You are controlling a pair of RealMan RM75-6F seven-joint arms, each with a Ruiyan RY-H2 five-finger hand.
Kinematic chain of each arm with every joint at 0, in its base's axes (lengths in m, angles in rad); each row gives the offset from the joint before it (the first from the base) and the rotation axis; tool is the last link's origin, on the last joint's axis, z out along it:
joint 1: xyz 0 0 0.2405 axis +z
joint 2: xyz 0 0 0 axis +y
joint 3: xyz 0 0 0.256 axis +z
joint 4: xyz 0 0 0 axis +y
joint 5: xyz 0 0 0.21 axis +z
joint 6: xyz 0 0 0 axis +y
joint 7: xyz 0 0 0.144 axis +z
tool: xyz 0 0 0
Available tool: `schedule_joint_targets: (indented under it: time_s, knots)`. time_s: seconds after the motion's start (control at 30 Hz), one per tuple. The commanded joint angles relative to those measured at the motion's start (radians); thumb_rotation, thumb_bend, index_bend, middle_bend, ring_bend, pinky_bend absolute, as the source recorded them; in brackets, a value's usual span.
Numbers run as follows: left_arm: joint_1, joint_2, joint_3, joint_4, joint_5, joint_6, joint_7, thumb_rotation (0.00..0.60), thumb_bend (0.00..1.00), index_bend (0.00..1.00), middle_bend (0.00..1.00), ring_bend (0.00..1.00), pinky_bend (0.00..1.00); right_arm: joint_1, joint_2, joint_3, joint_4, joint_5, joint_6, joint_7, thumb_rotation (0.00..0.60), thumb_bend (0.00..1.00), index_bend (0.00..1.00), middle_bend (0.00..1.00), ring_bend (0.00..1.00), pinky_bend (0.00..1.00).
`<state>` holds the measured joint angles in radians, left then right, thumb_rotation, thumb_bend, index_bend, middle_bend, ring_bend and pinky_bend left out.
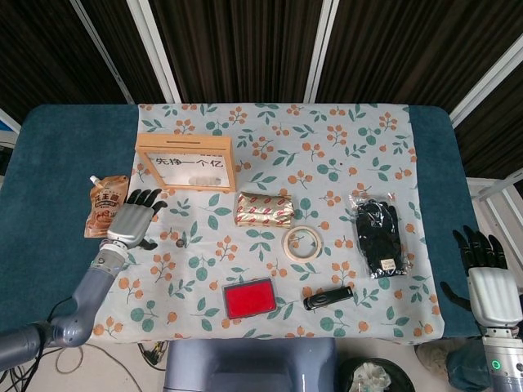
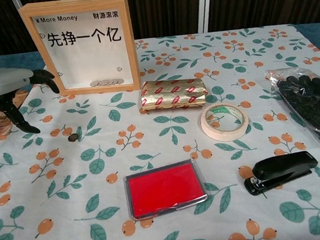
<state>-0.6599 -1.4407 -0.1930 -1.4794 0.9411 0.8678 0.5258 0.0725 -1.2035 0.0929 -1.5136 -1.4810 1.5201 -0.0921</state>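
Left hand (image 1: 131, 222) hovers with fingers spread, holding nothing, just beside the sauce pouch (image 1: 105, 206) near the desk's left edge; we see the right hand (image 1: 487, 282) spread too, off the desk's right side.

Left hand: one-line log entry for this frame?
left hand: open, over cloth between sauce pouch and coin | right hand: open, off table edge | wooden frame: upright
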Motion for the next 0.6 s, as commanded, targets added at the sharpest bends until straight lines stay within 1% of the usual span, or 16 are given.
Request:
schedule_joint_targets:
  time_s: [0.03,0.2,0.6]
  knots:
    - [-0.025,-0.032,0.006,0.023,-0.016,-0.003,0.019,0.600,0.07,0.24,0.00,0.00,0.00,0.000,-0.001,0.001,0.002,0.002,-0.001,0.000,0.600,0.30,0.00,0.00,0.00,0.00]
    - [-0.051,-0.072,0.008,0.051,-0.025,0.006,0.033,0.600,0.07,0.25,0.00,0.00,0.00,0.001,-0.002,0.001,0.004,0.006,-0.005,0.001,0.600,0.30,0.00,0.00,0.00,0.00]
    - [-0.088,-0.130,0.030,0.095,-0.051,0.017,0.073,0.600,0.07,0.25,0.00,0.00,0.00,0.001,-0.001,0.006,0.005,0.009,-0.003,0.005,0.600,0.30,0.00,0.00,0.00,0.00]
